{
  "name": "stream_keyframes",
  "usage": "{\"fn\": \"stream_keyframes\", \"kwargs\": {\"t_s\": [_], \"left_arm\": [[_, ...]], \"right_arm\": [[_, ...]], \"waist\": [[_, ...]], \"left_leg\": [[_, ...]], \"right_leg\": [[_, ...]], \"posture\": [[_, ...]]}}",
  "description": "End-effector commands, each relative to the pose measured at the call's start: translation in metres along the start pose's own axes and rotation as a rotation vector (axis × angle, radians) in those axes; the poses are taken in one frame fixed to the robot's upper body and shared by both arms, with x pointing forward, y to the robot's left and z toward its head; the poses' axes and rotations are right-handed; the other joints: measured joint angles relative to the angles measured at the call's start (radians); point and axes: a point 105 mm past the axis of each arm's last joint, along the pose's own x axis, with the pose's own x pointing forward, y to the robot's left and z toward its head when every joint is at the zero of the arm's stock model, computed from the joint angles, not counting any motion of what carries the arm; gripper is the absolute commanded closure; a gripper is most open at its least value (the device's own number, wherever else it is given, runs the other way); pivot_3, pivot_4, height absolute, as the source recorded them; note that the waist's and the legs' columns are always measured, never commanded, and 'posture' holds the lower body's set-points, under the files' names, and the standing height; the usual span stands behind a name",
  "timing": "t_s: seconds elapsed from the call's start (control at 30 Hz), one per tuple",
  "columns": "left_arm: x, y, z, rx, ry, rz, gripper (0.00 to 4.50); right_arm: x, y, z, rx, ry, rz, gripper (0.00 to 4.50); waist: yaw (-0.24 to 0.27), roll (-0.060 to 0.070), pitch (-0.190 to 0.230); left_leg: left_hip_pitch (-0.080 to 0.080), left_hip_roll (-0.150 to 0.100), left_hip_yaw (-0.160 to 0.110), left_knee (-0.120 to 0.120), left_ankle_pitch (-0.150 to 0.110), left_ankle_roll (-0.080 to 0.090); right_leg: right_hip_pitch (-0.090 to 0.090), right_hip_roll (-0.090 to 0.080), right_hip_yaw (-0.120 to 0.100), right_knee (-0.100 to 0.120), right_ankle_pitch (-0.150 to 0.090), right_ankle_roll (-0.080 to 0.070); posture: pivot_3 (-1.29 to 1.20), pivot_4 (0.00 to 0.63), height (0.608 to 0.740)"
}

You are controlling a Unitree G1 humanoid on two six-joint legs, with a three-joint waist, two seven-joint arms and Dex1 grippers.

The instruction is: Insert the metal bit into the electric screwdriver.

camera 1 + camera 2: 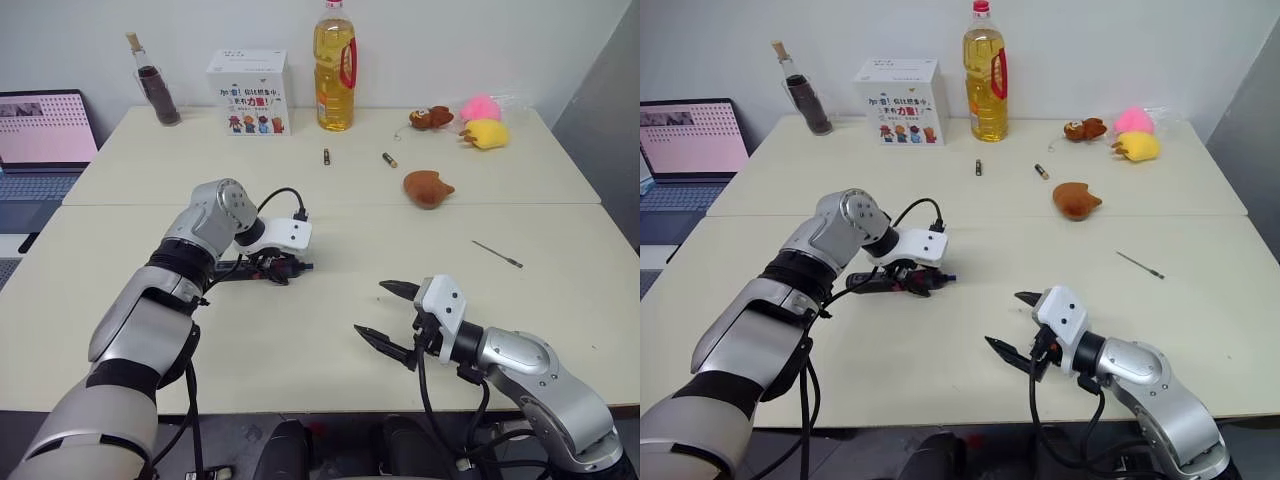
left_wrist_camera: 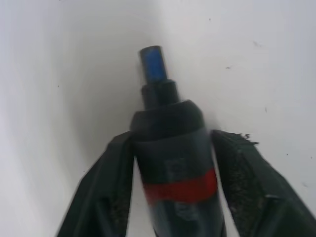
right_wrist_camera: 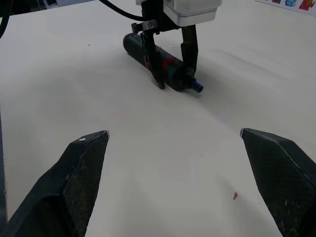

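Observation:
The electric screwdriver (image 1: 232, 273), dark with a red band, lies flat on the table's left-centre, its blue-tipped nose (image 2: 151, 64) pointing right. My left gripper (image 1: 280, 268) reaches down over it, one black finger on each side of the body just behind the nose, closing on it. The metal bit (image 1: 497, 254), a thin grey rod, lies alone on the table far to the right. Near the front edge, my right gripper (image 1: 370, 308) hovers open and holds nothing, pointing towards the screwdriver (image 3: 163, 64).
Two short stubby cylinders (image 1: 326, 156) (image 1: 389, 159) and a brown plush toy (image 1: 428, 188) lie beyond the middle. Along the back stand a small corked bottle (image 1: 155, 85), a white box (image 1: 250, 92), an oil bottle (image 1: 334, 65) and more plush toys (image 1: 485, 125). A laptop (image 1: 40, 130) sits far left.

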Motion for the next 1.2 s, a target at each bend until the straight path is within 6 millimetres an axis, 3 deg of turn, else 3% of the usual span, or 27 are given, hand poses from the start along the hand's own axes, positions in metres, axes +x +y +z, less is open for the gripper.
{"fn": "stream_keyframes", "kwargs": {"t_s": [0.03,0.13,0.27,0.4,0.5,0.57,0.8,1.07,1.2], "left_arm": [[0.01,-0.002,-0.001,-0.019,-0.003,0.003,2.78],[0.006,0.002,0.004,-0.026,-0.032,0.021,2.81],[-0.012,0.017,0.028,-0.044,-0.18,0.12,2.81],[-0.062,0.036,0.075,-0.105,-0.498,0.228,2.81],[-0.121,0.048,0.122,-0.251,-0.92,0.292,2.81],[-0.132,0.043,0.133,-0.286,-1.064,0.319,2.81],[-0.095,0.025,0.141,-0.441,-1.266,0.526,2.81],[-0.059,0.014,0.122,-0.547,-1.28,0.669,2.81],[-0.049,-0.008,0.106,-0.573,-1.221,0.671,2.81]], "right_arm": [[-0.002,-0.003,0.013,-0.019,-0.045,-0.004,0.0],[-0.002,-0.005,0.016,-0.023,-0.048,0.001,0.0],[-0.002,-0.009,0.021,-0.033,-0.056,0.007,0.0],[-0.003,-0.017,0.031,-0.034,-0.088,-0.005,0.0],[-0.006,-0.034,0.05,-0.071,-0.151,-0.049,0.0],[-0.01,-0.043,0.063,-0.076,-0.199,-0.067,0.0],[-0.023,-0.06,0.098,0.058,-0.365,-0.102,0.0],[-0.027,-0.064,0.103,0.114,-0.392,-0.127,0.0],[-0.016,-0.057,0.106,0.118,-0.37,-0.09,0.0]], "waist": [[0.003,0.0,0.0],[0.005,0.0,0.0],[0.007,0.0,0.0],[0.011,-0.003,0.002],[0.011,-0.006,0.004],[0.007,-0.006,0.004],[-0.014,0.001,0.0],[-0.011,0.001,0.0],[-0.014,0.001,0.0]], "left_leg": [[0.0,0.0,0.0,0.0,0.0,0.0],[0.0,0.0,0.0,0.001,0.0,0.0],[-0.001,0.0,0.0,0.002,0.0,0.0],[-0.007,0.0,-0.004,0.008,0.0,0.0],[-0.008,0.0,-0.005,0.01,0.0,0.001],[-0.008,0.0,-0.005,0.01,0.0,0.001],[-0.003,0.001,-0.005,0.009,-0.002,0.003],[-0.005,-0.001,-0.004,0.01,-0.002,0.003],[-0.004,0.0,-0.004,0.009,-0.002,0.003]], "right_leg": [[0.0,0.0,0.0,0.0,0.0,0.0],[0.0,0.0,0.0,0.001,0.0,0.0],[0.0,0.0,0.0,0.001,0.0,0.0],[-0.002,0.0,-0.001,0.001,0.0,0.0],[-0.002,0.0,-0.001,0.002,0.0,0.0],[-0.002,-0.001,-0.001,0.003,0.0,0.0],[-0.001,-0.002,0.004,0.006,-0.001,0.001],[-0.002,-0.003,0.004,0.007,0.0,0.001],[-0.002,-0.003,0.005,0.006,0.0,0.001]], "posture": [[0.0,0.15,0.74],[0.0,0.15,0.74],[0.0,0.15,0.74],[0.0,0.15,0.74],[0.0,0.15,0.74],[0.0,0.15,0.74],[0.0,0.15,0.74],[0.0,0.15,0.74],[0.0,0.15,0.74]]}}
